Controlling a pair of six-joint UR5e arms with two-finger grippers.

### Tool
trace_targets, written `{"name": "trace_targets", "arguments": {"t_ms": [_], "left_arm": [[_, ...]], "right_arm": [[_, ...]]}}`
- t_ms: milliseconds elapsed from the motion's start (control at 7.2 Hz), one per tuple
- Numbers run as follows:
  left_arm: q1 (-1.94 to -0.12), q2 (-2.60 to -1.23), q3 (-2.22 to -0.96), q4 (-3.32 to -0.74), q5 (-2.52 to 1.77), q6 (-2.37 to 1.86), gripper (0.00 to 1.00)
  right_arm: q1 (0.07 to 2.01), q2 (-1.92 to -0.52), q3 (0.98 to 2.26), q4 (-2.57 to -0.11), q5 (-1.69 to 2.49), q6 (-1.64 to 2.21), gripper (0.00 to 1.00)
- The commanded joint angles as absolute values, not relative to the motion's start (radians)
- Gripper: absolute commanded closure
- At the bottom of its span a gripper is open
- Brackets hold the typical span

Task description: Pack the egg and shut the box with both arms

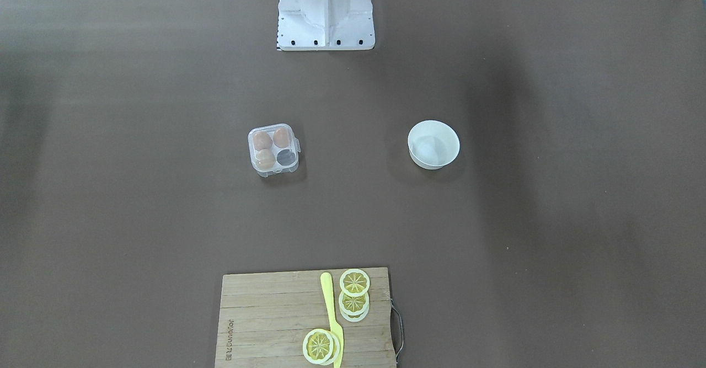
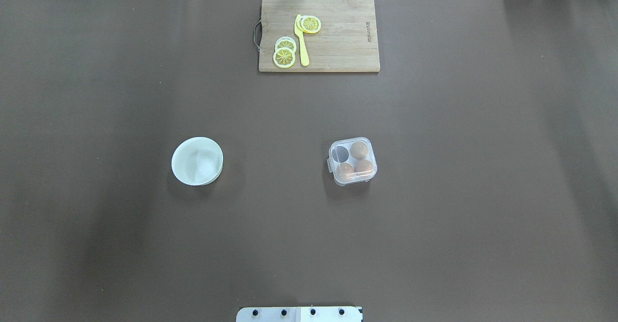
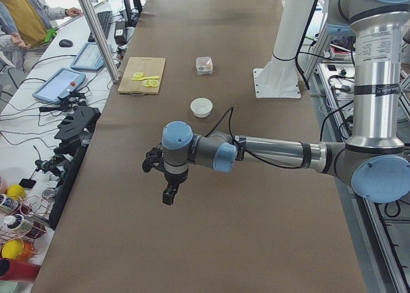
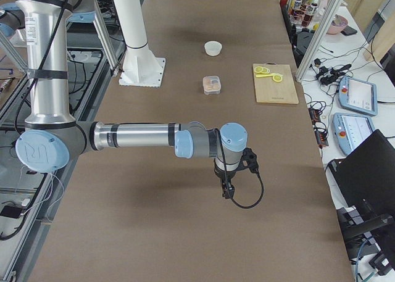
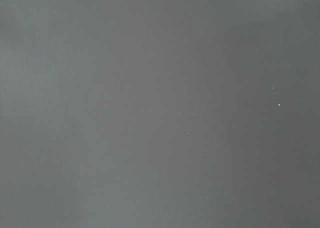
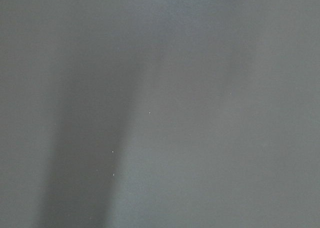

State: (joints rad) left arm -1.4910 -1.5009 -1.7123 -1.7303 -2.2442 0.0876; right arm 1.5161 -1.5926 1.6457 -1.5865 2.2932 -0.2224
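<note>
1. Eyes on the box point(image 2: 352, 161) out in the middle of the table point(image 2: 483, 167). Three of its four cells hold brown eggs, and the fourth shows grey.
2. The egg point(image 1: 281, 137), orange-brown, sits in the box's cell beside that grey one, on the side nearest the white base point(image 1: 325, 12).
3. The clear lid looks down over the cells, though I can't be certain. The latch tab point(image 2: 330, 164) faces the white bowl point(image 2: 174, 162).
4. The left gripper point(image 3: 168, 200) hangs over bare table, well apart from the box, with the bowl between them. I can't tell how its fingers stand.
5. The right gripper point(image 4: 227, 193) hangs well apart on the box's opposite side. Its fingers are just as unclear.
6. Beyond the box, away from the base, the cutting board point(image 2: 338, 47) carries lemon slices point(image 2: 284, 57) and a yellow knife point(image 2: 302, 42).
</note>
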Motion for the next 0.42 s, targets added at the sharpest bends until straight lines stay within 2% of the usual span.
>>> {"name": "trace_targets", "arguments": {"t_ms": [0, 278], "left_arm": [[-1.491, -1.508, -1.713, -1.73, -2.244, 0.087, 0.02], [-1.491, -1.514, -1.72, -1.732, -2.244, 0.086, 0.02]], "right_arm": [[1.516, -1.591, 1.643, -1.588, 2.293, -0.222, 0.0], [1.516, -1.586, 1.638, -1.588, 2.292, -0.221, 0.0]]}}
